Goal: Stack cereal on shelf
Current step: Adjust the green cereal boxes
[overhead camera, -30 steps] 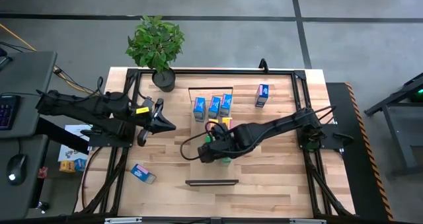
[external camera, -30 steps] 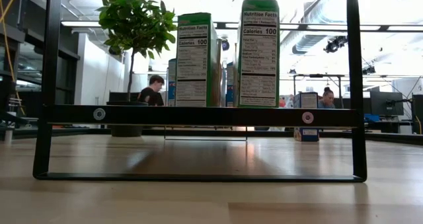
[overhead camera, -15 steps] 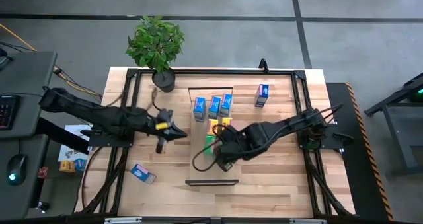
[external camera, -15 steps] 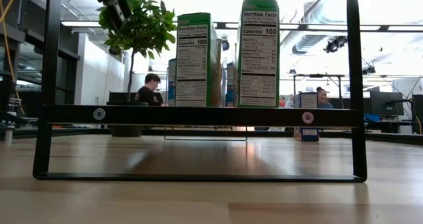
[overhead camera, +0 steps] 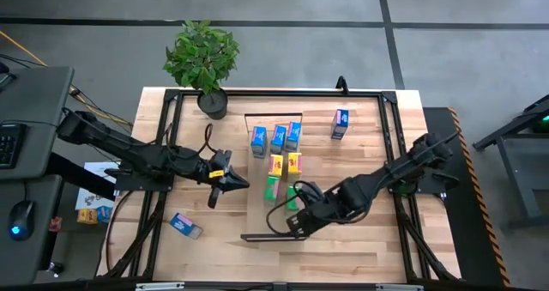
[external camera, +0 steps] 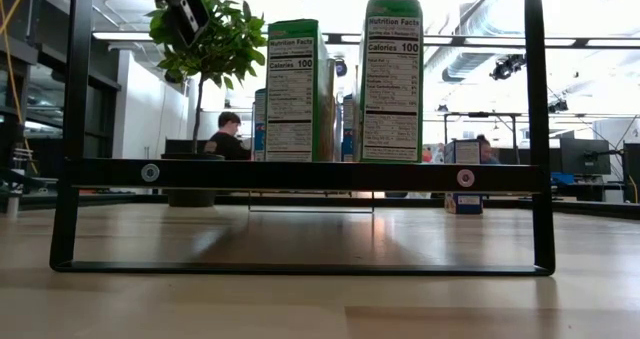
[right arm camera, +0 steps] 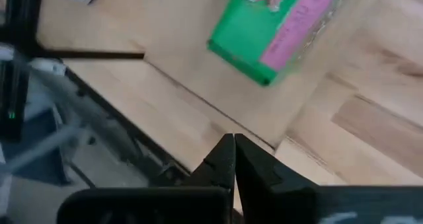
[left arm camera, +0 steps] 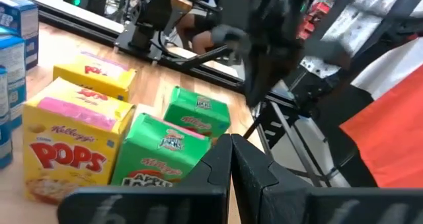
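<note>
From above, the right hand (overhead camera: 298,225) is lost among dark cables near the shelf's front bracket (overhead camera: 274,237); its wrist view shows its two fingers (right arm camera: 232,159) pressed together, holding nothing. The left hand (overhead camera: 241,185) has its fingers (left arm camera: 231,168) closed to a point and empty too. In the low view the shelf (external camera: 300,174) hides the foot of the two green cereal boxes (external camera: 391,79), which stand on it with their nutrition panels facing the camera. From above, those green boxes (overhead camera: 273,186) stand just beside the left hand, with the right hand near them toward the front. Two yellow boxes (overhead camera: 286,162) stand behind the green pair, then three blue ones (overhead camera: 276,138); another blue box (overhead camera: 340,124) stands apart to the right, and one (overhead camera: 185,226) stands upright on the plank tabletop (overhead camera: 360,239) at front left. A potted plant (overhead camera: 203,59) sits at the back left corner. Beyond the tabletop, people (external camera: 226,137) sit in a bright workshop.
</note>
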Controlling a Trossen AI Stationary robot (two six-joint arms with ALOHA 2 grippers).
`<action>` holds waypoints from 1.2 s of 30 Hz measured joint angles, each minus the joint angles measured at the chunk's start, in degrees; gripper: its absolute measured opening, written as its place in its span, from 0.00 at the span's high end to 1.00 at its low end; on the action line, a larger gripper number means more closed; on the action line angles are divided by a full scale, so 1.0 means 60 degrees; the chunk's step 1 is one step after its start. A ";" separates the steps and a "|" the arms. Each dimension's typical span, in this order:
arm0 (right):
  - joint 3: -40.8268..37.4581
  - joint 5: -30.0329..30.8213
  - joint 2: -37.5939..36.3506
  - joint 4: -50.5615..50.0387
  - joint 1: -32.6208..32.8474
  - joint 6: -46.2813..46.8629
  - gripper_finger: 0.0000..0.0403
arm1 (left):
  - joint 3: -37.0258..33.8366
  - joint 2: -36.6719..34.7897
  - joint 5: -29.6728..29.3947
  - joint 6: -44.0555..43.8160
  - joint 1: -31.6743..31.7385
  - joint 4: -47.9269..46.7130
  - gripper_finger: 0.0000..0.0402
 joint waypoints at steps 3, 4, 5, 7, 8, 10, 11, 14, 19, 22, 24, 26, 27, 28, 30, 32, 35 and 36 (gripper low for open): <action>-0.1003 0.0186 -0.0021 0.1144 -0.0031 0.0574 0.99 | 0.0000 -0.0004 -0.0026 0.0000 0.0000 0.0055 1.00; -0.1208 0.0318 -0.0010 0.1406 -0.0031 0.0725 0.99 | 0.0000 -0.0004 -0.0029 0.0000 0.0000 0.0039 1.00; -0.1364 0.0430 -0.0014 0.1708 -0.0031 0.0765 1.00 | 0.0000 -0.0004 -0.0029 -0.0004 0.0000 0.0026 1.00; -0.1517 0.0595 -0.0032 0.2193 -0.0045 0.0769 1.00 | 0.0000 -0.0004 -0.0030 -0.0004 0.0000 0.0019 1.00; -0.1589 0.0661 -0.0032 0.2277 -0.0048 0.0790 1.00 | 0.0000 -0.0004 -0.0033 -0.0004 0.0000 -0.0003 1.00; -0.1629 0.0854 -0.0028 0.2349 -0.0090 0.0790 1.00 | 0.0000 -0.0004 -0.0037 0.0000 0.0000 -0.0031 1.00; -0.1627 0.0947 -0.0030 0.2370 -0.0096 0.0790 1.00 | 0.0000 -0.0004 -0.0037 0.0000 0.0000 -0.0040 1.00; -0.1621 0.1196 -0.0035 0.2336 -0.0181 0.0790 1.00 | 0.0000 -0.0003 -0.0040 0.0001 0.0000 -0.0255 1.00; -0.1621 0.1509 -0.0035 0.2127 -0.0403 0.0763 1.00 | 0.0000 0.0000 -0.0040 -0.0004 0.0000 -0.0565 1.00; -0.1621 0.1512 -0.0035 0.2038 -0.0536 0.0710 1.00 | 0.0000 -0.0002 -0.0040 -0.0004 0.0000 -0.0728 1.00; -0.1621 0.1513 -0.0035 0.1966 -0.0612 0.0699 1.00 | 0.0000 -0.0003 -0.0040 -0.0004 0.0000 -0.0882 1.00; -0.1621 0.1540 -0.0035 0.1873 -0.0684 0.0688 1.00 | 0.0000 0.0000 -0.0040 0.0003 0.0000 -0.0962 1.00; -0.1621 0.1578 -0.0035 0.1825 -0.0722 0.0688 1.00 | 0.0000 -0.0004 -0.0041 0.0000 0.0000 -0.0987 1.00; -0.1621 0.1586 -0.0035 0.1784 -0.0748 0.0687 1.00 | 0.0000 -0.0002 -0.0042 0.0000 0.0000 -0.1021 1.00; -0.1621 0.1624 -0.0035 0.1738 -0.0818 0.0688 1.00 | 0.0000 0.0000 -0.0046 0.0065 0.0000 -0.1010 1.00; -0.1621 0.1628 -0.0035 0.1745 -0.0883 0.0688 1.00 | 0.0000 0.0000 -0.0165 0.0173 0.0000 -0.0985 1.00; -0.1618 0.1764 -0.0035 0.1745 -0.0965 0.0685 1.00 | 0.0000 0.0001 -0.0674 0.0221 0.0072 -0.1033 1.00; -0.1618 0.1816 -0.0035 0.1745 -0.0994 0.0688 1.00 | 0.0000 0.0018 -0.0746 0.0178 0.0152 -0.1029 1.00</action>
